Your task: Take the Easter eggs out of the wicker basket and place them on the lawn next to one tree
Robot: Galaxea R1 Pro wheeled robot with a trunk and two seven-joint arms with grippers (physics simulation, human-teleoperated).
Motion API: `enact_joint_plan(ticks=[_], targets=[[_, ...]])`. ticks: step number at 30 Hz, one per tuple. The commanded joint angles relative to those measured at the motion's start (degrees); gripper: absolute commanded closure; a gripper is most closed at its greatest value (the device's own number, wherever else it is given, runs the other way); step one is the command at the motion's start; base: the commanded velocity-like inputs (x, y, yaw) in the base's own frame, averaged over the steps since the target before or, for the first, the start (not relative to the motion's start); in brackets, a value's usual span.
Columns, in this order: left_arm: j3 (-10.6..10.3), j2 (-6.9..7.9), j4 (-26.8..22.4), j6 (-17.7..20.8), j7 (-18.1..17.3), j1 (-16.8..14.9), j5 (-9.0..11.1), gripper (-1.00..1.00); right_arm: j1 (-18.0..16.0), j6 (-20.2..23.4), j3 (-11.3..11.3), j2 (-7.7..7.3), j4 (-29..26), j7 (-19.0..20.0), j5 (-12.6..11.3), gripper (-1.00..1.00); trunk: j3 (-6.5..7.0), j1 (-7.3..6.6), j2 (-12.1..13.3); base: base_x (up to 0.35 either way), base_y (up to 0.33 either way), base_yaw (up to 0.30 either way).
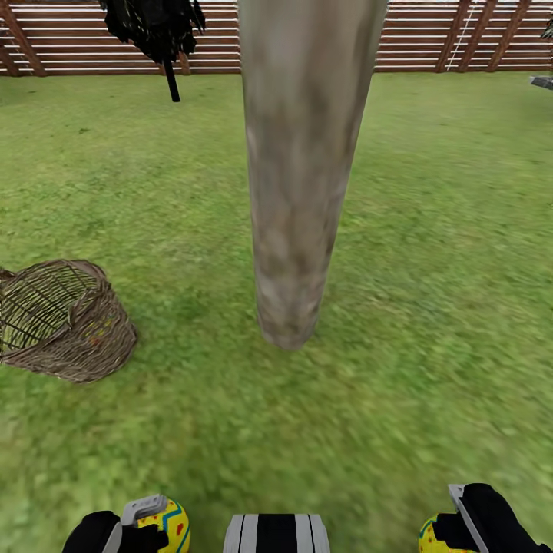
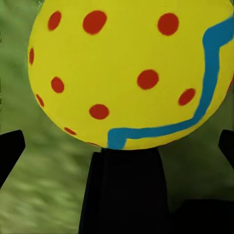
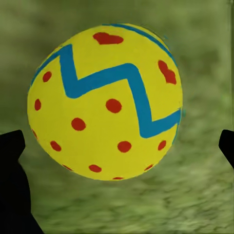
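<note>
The tree's grey-brown trunk [image 1: 296,230] rises from the lawn [image 1: 430,307] straight ahead, its foot about mid-frame. The wicker basket [image 1: 65,322] stands upright on the grass left of the trunk; a faint yellow-red patch shows through its weave, and I cannot tell what it is. At the lower edge of the head view, my left gripper [image 1: 157,530] is shut on a yellow Easter egg [image 1: 175,524] with red dots and a blue zigzag [image 2: 126,73]. My right gripper [image 1: 449,534] is shut on a second such egg [image 1: 432,539], which hangs above the grass [image 3: 105,102].
A brown slatted fence [image 1: 430,38] closes the far side of the garden. A dark narrow cypress [image 1: 157,31] stands at the back left. Open grass lies all around the trunk and between it and my arms. My own trunk [image 1: 276,534] shows at the bottom centre.
</note>
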Motion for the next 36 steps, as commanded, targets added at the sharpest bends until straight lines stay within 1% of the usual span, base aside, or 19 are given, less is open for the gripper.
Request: enact_joint_plan(ticks=[1,5,7,9,12,16,20,36], targets=[[0.1,-0.01,0.0,0.3,-0.1,0.0,0.1,-1.0,0.0,0.2,0.0,0.01,-0.1,0.4,0.5,-1.0,0.19,-0.03,0.0,0.0,0.0,0.0],[-0.1,-0.48,0.0,-0.1,0.1,0.0,0.0,-1.0,0.0,-0.1,-0.1,-0.04,-0.1,0.6,0.3,-1.0,1.08,-0.14,0.1,0.0,0.0,0.0],[-0.1,-0.53,0.2,-0.2,0.1,0.0,-0.1,-1.0,0.0,-0.4,-0.1,-0.12,-0.1,0.7,0.2,-1.0,1.08,-0.14,0.1,0.0,0.0,0.0],[-0.1,-0.92,0.3,-0.2,0.1,0.0,0.0,-1.0,0.0,-0.8,-0.1,-0.46,0.7,0.8,0.0,-1.0,1.08,-0.14,0.1,0.0,0.0,0.0],[-0.2,-1.44,0.4,-0.3,0.1,0.0,-0.1,-1.0,0.0,-0.7,-0.1,-0.43,1.3,0.7,0.0,-1.0,1.74,-0.21,0.1,-0.146,0.0,0.0],[-0.2,-1.56,0.4,-0.3,0.2,0.0,-0.1,-1.0,0.0,-0.6,-0.1,-0.43,1.3,0.7,-0.1,-1.0,2.63,-0.32,0.1,-0.096,0.0,0.0],[-0.3,-2.02,0.4,-0.3,0.4,0.0,-0.3,-1.0,0.0,-0.6,-0.1,-0.31,1.3,0.6,-0.1,-1.0,3.51,-0.42,0.2,-0.291,0.0,0.0],[-0.3,-2.03,0.4,-0.3,0.2,0.0,-0.3,-1.0,0.0,-0.1,-0.2,-0.08,1.3,0.6,-0.1,-1.0,7.06,-0.83,0.4,-0.334,-0.016,0.0]])
